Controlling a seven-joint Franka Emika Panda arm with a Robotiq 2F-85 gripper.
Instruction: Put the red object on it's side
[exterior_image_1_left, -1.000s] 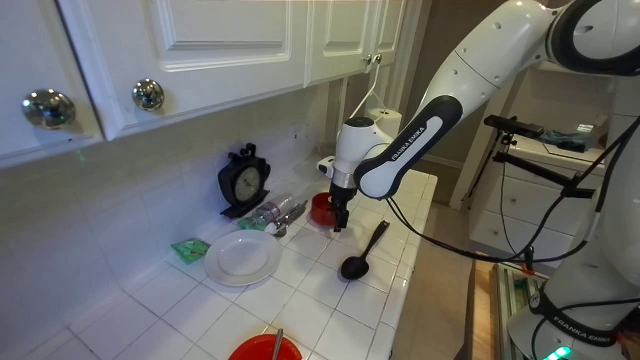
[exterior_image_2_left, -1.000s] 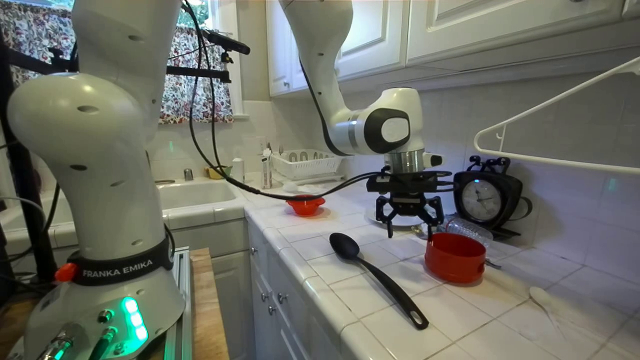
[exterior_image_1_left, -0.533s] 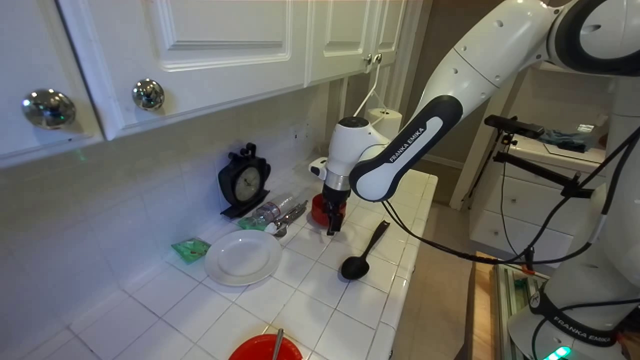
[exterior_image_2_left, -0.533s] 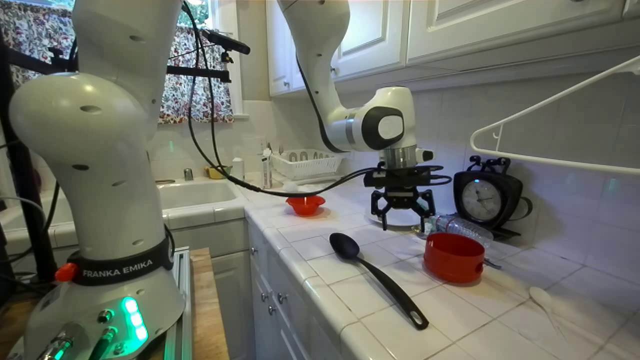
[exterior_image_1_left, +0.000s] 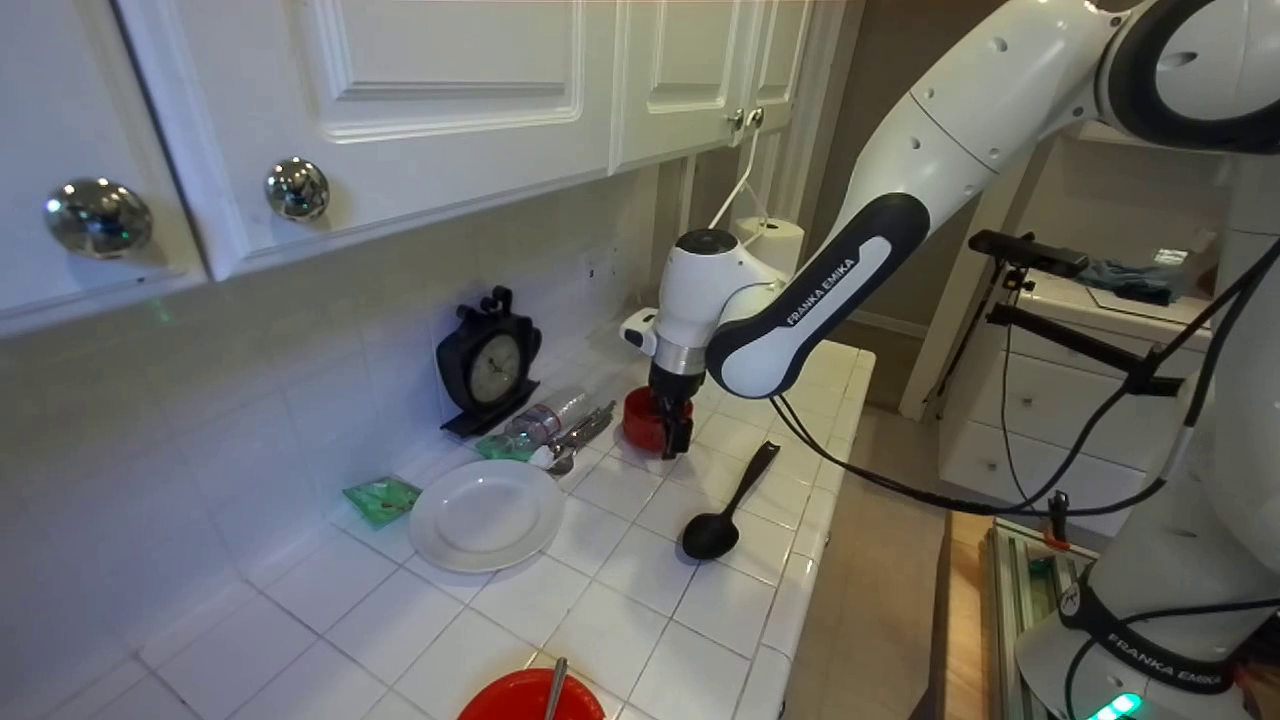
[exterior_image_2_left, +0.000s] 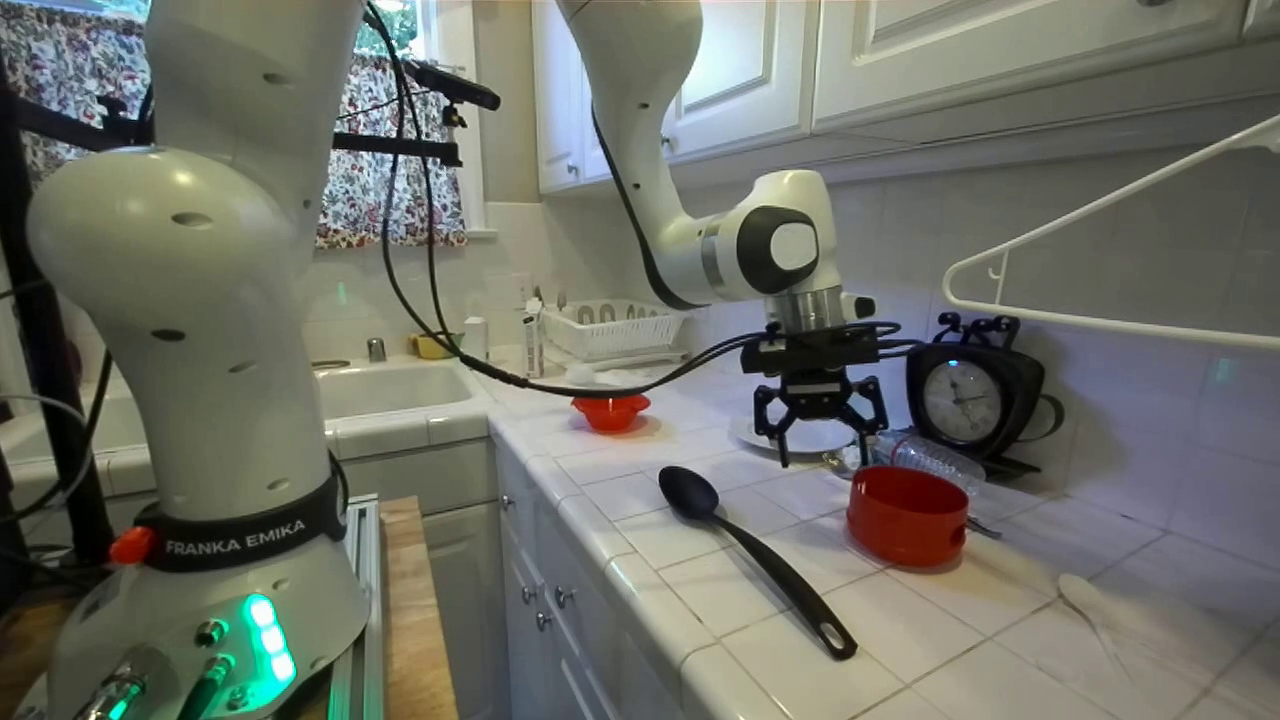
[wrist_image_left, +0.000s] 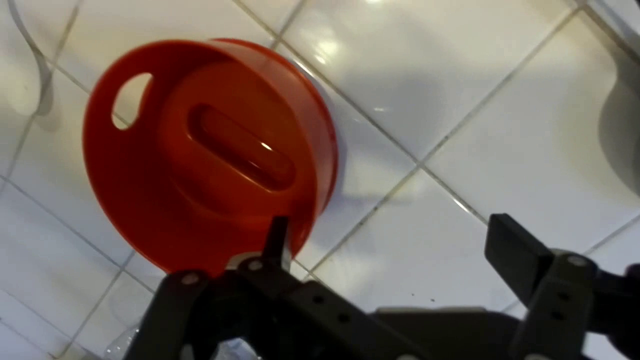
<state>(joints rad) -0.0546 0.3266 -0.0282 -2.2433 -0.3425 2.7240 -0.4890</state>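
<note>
The red object is a short round red cup (exterior_image_1_left: 640, 418) with a slot in its wall. It stands upright, open top up, on the white tiled counter; it also shows in an exterior view (exterior_image_2_left: 908, 525) and in the wrist view (wrist_image_left: 235, 145). My gripper (exterior_image_2_left: 824, 458) is open and empty above the counter beside the cup. In the wrist view the gripper (wrist_image_left: 390, 225) has one finger overlapping the cup's rim and the other over bare tile. In an exterior view the gripper (exterior_image_1_left: 675, 452) hides part of the cup. I cannot tell whether the finger touches the rim.
A black spoon (exterior_image_2_left: 770, 570) lies near the counter's front edge. A white plate (exterior_image_1_left: 487, 515), plastic bottle (exterior_image_1_left: 548, 418), cutlery (exterior_image_1_left: 582, 435) and black clock (exterior_image_1_left: 490, 365) stand towards the wall. A wider red dish (exterior_image_2_left: 610, 412) sits farther along. A hanger (exterior_image_2_left: 1100, 322) hangs under the cabinets.
My gripper first moves slightly away from the cup, then slightly back towards it and a little up. It stays open. The cup looks almost unmoved.
</note>
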